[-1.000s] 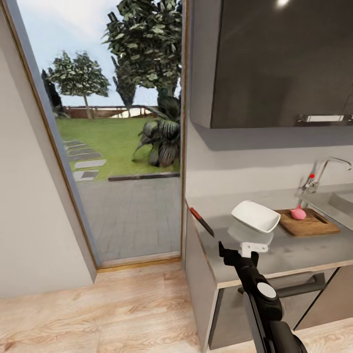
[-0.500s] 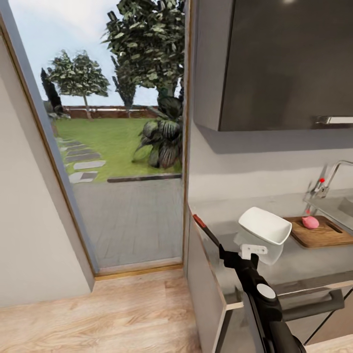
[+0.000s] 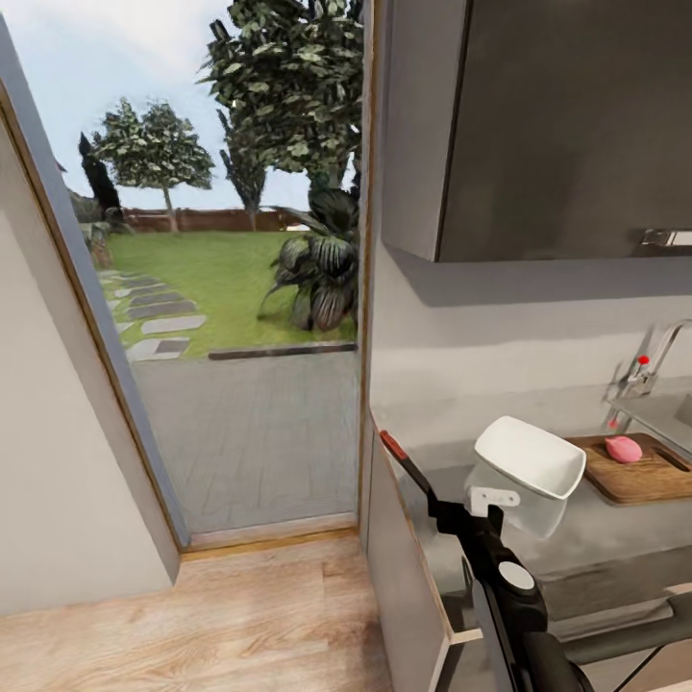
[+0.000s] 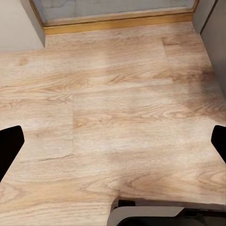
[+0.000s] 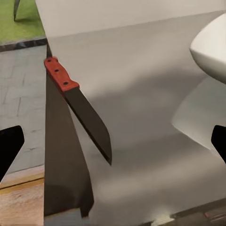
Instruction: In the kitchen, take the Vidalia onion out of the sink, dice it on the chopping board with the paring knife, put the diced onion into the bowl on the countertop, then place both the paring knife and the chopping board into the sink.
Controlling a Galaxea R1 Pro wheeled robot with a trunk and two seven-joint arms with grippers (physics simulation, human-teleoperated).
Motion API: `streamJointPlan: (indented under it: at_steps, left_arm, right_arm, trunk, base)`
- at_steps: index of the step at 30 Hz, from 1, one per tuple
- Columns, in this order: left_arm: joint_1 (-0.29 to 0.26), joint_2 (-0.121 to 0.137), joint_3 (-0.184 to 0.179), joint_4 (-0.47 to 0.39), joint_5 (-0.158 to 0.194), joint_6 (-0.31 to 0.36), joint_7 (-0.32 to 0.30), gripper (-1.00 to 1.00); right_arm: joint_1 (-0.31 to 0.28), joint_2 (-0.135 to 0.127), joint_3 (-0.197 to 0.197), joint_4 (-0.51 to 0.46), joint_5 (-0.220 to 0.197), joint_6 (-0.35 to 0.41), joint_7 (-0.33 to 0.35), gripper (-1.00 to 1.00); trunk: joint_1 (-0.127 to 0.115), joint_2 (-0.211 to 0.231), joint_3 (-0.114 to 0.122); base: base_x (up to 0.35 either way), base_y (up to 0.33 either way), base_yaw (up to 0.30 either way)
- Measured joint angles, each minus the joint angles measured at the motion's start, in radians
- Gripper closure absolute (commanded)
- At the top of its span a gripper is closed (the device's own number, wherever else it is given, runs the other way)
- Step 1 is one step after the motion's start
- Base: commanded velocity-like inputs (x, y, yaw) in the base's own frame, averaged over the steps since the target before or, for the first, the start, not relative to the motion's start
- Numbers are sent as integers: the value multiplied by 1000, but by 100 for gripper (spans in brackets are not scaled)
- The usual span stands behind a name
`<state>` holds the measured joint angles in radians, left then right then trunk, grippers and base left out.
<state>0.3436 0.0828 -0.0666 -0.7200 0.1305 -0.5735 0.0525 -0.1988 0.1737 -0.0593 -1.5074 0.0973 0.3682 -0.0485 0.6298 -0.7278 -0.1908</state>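
The paring knife, with its red handle and dark blade, lies along the left edge of the grey countertop. My right gripper is open just above the blade's tip, holding nothing. The white bowl stands to the right of the knife. Further right the pinkish Vidalia onion rests on the brown chopping board. Behind the board are the sink's edge and its chrome tap. My left gripper hangs open over the wooden floor.
A dark wall cabinet hangs above the counter. A tall glass door to the left looks onto a garden. Light wooden floor lies in front of the counter's cabinet fronts.
The camera has moved, sliding the counter's things right and down in the picture. My right gripper now sits closer to the knife's blade tip. Nothing was grasped.
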Motion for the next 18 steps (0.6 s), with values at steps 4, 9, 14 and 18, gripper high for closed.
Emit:
streamJointPlan:
  at_steps: [4,9,14,18]
  left_arm:
    - [0,0,0,0,-1,0,0,-100]
    - [0,0,0,-1,-1,0,0,-100]
    - [0,0,0,0,-1,0,0,-100]
    - [0,0,0,0,-1,0,0,-100]
  right_arm:
    - [0,0,1,7,0,0,0,-100]
    - [0,0,1,9,0,-1,0,-100]
    - [0,0,2,16,0,-19,0,-100]
    - [0,0,2,17,-1,-45,0,-100]
  trunk:
    - [0,0,0]
    - [0,0,0]
    - [0,0,0]
    - [0,0,0]
  base:
    - [5,0,0]
    - [1,0,0]
    - [0,0,0]
    - [0,0,0]
